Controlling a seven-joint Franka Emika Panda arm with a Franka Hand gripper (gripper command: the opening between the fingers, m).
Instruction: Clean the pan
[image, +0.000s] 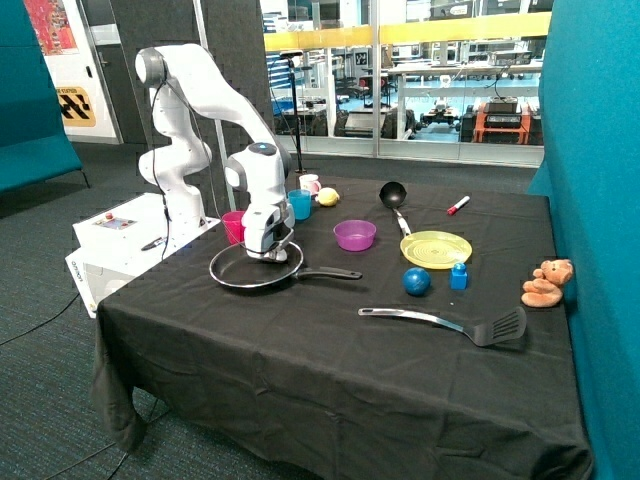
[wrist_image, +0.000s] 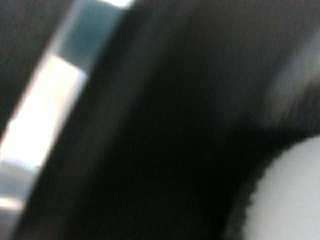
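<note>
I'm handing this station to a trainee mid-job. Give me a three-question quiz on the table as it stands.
1. True or false: the gripper is down inside the pan.
2. Which lies nearest the slotted spatula? A) pink cup B) blue ball C) marker
3. Fill in: the ladle's handle reaches the rim of the yellow ____.

Key: 1 true. 2 B, the blue ball. 3 plate, where the ladle ends.
</note>
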